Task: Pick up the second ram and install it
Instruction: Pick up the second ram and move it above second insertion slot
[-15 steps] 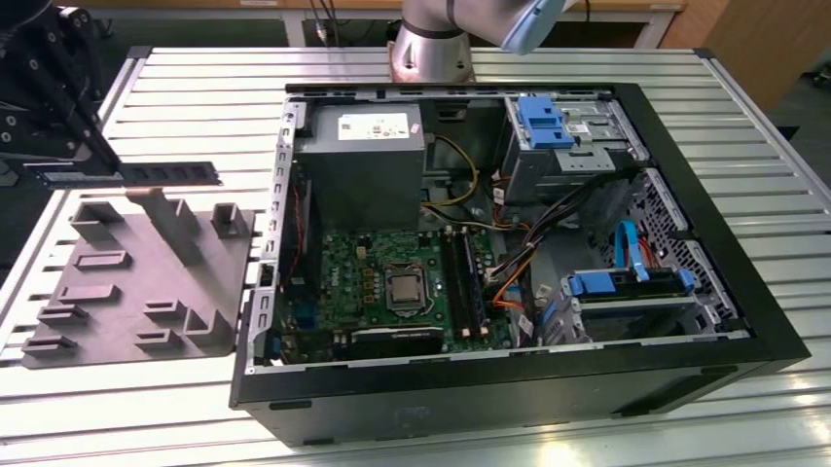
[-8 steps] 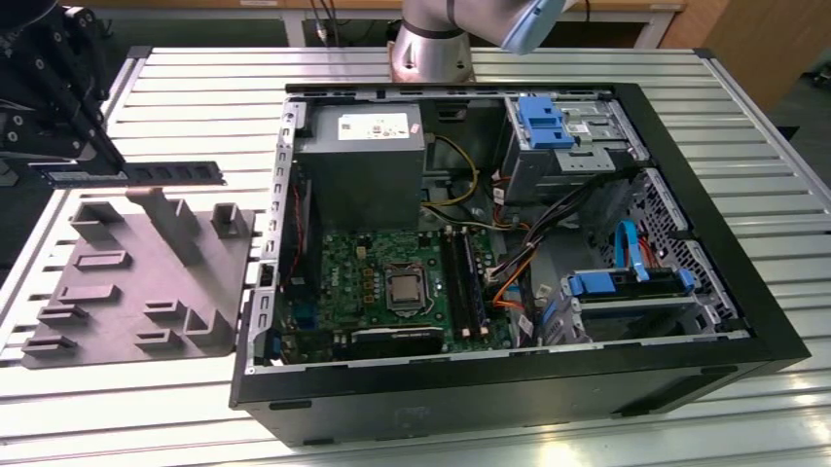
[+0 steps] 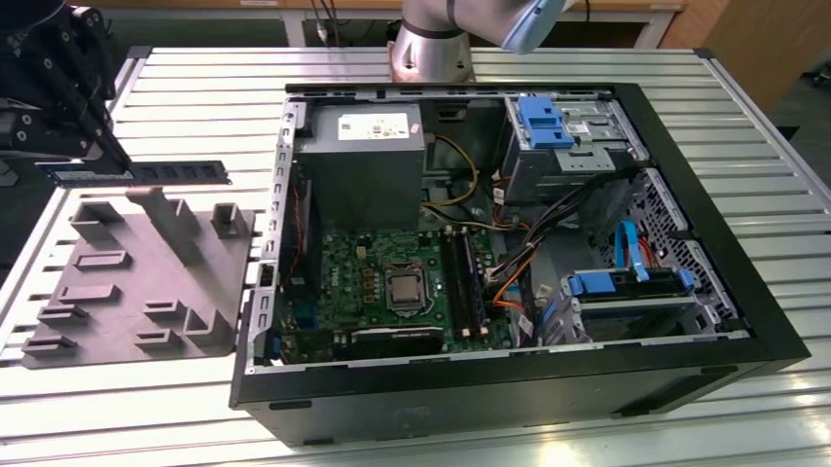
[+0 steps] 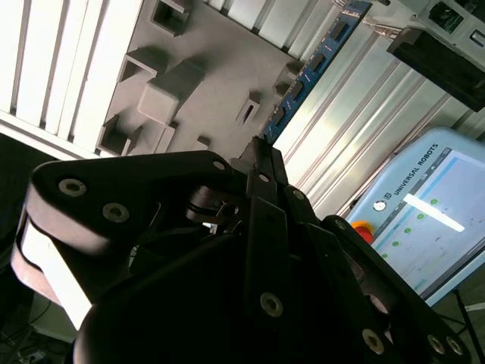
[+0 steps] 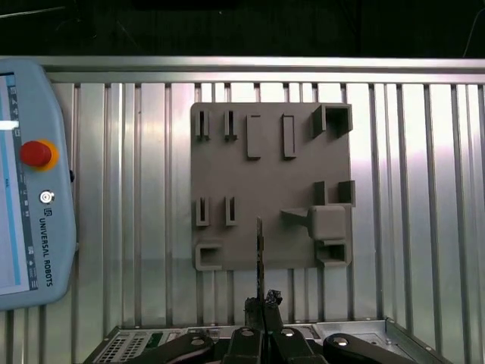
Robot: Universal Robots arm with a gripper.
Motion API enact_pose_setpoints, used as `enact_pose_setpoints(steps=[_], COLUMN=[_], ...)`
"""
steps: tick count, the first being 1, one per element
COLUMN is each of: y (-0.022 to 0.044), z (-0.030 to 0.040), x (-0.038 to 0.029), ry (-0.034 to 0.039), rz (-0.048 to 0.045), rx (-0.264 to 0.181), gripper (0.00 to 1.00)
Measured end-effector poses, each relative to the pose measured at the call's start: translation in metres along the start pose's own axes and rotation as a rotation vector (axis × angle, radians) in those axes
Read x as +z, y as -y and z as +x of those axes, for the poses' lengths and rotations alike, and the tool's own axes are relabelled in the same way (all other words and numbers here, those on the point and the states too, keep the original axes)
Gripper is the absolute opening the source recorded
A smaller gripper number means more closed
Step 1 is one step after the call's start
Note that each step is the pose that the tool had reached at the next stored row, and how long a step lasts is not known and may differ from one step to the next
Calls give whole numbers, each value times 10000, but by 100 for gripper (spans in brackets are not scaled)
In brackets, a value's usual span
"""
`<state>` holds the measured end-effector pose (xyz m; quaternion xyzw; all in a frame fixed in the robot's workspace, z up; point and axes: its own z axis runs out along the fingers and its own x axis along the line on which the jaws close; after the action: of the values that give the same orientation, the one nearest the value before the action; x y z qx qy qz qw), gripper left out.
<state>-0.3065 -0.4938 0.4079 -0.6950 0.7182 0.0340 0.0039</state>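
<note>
Ribbed aluminium table [image 3: 195, 78] carries an open black computer case [image 3: 520, 379] across the centre and a grey moulded fixture plate [image 3: 130, 282] at lower left. Cut off at the upper left, the black gripper [image 3: 115, 165] pinches the slim dark-green memory stick [image 3: 175, 174]. The stick is partly hidden by the gripper. Its long axis runs horizontally, just above the plate's upper edge, with bare slats open beyond.

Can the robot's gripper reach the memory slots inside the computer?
Probably yes. The computer case lies open, and the memory slots face up uncovered, though orange cables run close beside them. The gripper, off beside the case, holds the second ram.
</note>
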Motion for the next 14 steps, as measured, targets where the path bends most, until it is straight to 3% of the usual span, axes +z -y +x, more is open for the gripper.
enact_pose_setpoints(steps=[14], y=[76], z=[-7], x=[-3], ry=[0], rz=[0], rx=[6], gripper=[12])
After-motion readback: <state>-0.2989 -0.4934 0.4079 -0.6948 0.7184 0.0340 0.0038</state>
